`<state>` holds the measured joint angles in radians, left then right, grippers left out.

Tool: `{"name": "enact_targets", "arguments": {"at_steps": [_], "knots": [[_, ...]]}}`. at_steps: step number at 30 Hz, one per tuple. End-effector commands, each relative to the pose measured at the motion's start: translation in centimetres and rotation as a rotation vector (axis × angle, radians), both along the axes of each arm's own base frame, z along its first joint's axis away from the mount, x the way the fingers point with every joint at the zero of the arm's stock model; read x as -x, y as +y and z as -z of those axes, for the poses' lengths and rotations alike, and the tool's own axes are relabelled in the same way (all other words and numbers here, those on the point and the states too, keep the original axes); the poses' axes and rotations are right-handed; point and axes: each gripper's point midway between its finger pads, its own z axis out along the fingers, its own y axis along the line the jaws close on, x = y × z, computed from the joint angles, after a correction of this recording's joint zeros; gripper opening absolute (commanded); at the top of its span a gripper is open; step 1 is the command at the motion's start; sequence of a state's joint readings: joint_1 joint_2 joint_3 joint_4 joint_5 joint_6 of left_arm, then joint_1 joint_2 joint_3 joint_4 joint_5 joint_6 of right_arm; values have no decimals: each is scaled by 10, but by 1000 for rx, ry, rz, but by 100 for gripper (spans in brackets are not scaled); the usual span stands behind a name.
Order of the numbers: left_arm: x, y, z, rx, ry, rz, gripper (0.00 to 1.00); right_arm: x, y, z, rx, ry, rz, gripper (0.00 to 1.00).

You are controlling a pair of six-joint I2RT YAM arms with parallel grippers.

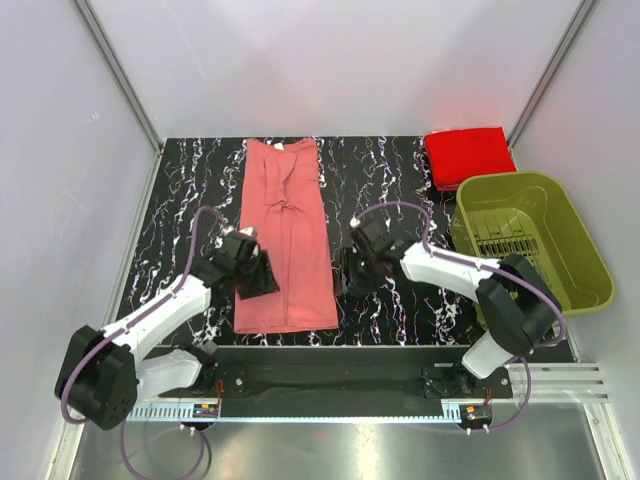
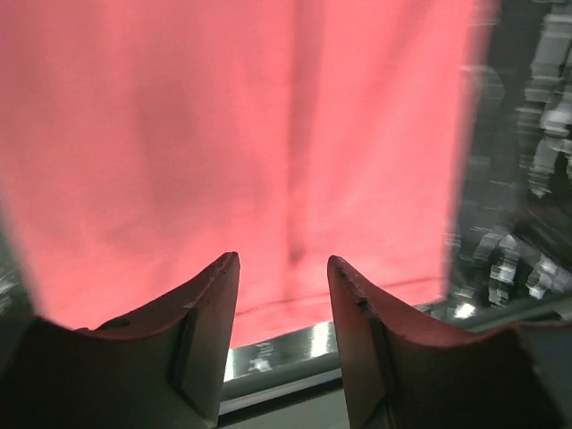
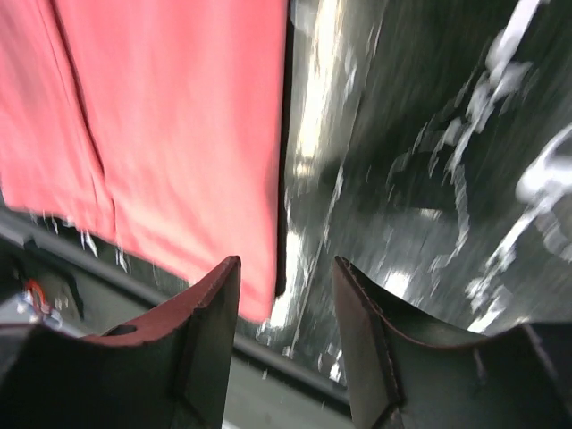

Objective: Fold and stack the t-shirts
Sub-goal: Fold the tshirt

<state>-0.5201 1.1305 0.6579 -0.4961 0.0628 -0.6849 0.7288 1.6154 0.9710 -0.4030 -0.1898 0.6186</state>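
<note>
This is a robotics lab test cell. Plain white panel walls (image 1: 330,60) set in aluminium posts (image 1: 118,75) close off three sides of a black marbled table (image 1: 180,200). Along its near edge, a black mounting plate (image 1: 330,375) carries the bolted left arm (image 1: 165,315) and right arm (image 1: 450,268), and purple cables (image 1: 195,235) loop over them.

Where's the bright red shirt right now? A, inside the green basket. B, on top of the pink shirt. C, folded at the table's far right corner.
C: the red shirt lies folded on the table behind the green basket, well apart from the pink shirt.
</note>
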Motion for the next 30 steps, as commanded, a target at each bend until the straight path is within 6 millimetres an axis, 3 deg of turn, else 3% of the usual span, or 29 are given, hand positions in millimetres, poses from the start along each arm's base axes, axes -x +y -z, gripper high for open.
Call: {"name": "enact_targets", "arguments": {"at_steps": [1,5,11,21,27,29,30], "knots": [[23,32,22,-41,76,-86,51,36,12,-6,-69,66,3,53],[20,54,17,-97,38,-210,56,60,28,4,-103,121,19,52],[26,83,20,-162,23,-397,59,68,24,22,-82,137,75,51],[44,83,39,-139,85,-437,58,69,29,26,-96,132,58,38],[41,88,27,-157,54,-452,59,74,31,31,-121,152,52,35],[41,87,24,-150,50,-458,60,74,29,31,-119,150,52,30],[41,82,23,-127,57,-448,60,75,28,32,-115,150,53,18]]}}
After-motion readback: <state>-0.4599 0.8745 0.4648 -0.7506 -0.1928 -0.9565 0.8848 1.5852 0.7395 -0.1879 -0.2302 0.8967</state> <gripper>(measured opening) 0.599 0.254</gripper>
